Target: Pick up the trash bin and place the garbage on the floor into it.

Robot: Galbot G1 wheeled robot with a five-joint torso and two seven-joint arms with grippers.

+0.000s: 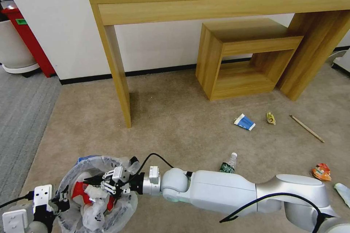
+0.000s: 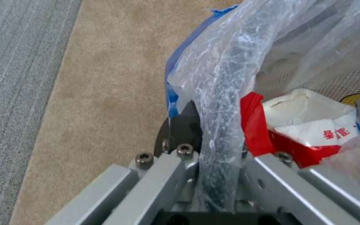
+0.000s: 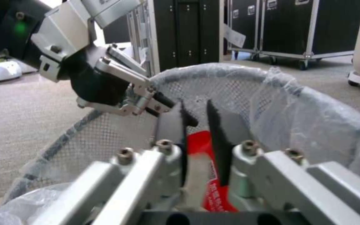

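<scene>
Crinkly plastic liner of the trash bin [image 1: 95, 196] sits pinched in my left gripper [image 1: 62, 199] while my right gripper [image 1: 95, 184] hangs over the opening.

From the head camera I see the bin low at my left on the beige carpet [image 1: 175, 131], with my right arm reaching straight across to it. My left wrist camera shows the fingers clamped on the rim and bag, with a red-and-white carton [image 2: 309, 131] inside. My right wrist camera shows the two dark fingers [image 3: 226, 134] parted by a narrow gap, gripping nothing, above a red wrapper [image 3: 198, 147] in the bin. Still on the carpet: a green-label bottle [image 1: 229, 164] just behind my right arm, a blue-white carton [image 1: 244, 122], a yellow scrap [image 1: 270, 118], a wooden stick [image 1: 307, 128], an orange wrapper [image 1: 321, 171]. A wooden desk [image 1: 218, 0] stands beyond.
</scene>
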